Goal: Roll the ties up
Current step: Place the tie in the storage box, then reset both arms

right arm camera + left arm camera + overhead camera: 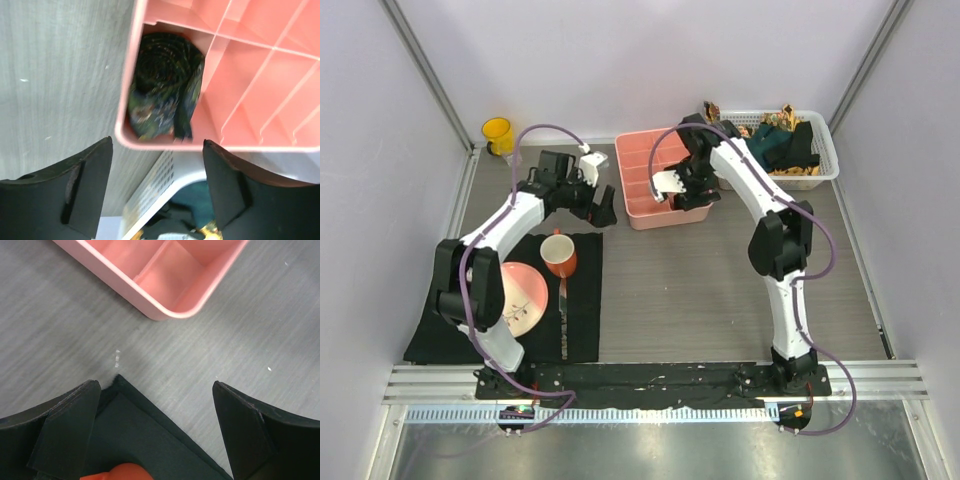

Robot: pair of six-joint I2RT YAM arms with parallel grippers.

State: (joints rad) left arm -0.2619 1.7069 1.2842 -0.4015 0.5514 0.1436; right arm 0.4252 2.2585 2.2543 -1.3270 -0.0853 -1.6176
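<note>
Jaws of my right gripper (157,150) stand apart with nothing between them, released. Just ahead of its fingertips, the rolled dark tie (162,85) sits in the corner compartment of the pink tray (260,75), snug between the outer wall and the divider. Bare grey table (60,75) runs along the gripper's left, and the white basket (155,182) lies just under the tray's edge. More ties (782,145) heap in that basket. My left gripper (156,390) hangs wide open over the black placemat (145,430) corner. The tray's rounded corner is ahead of it, with open table between.
</note>
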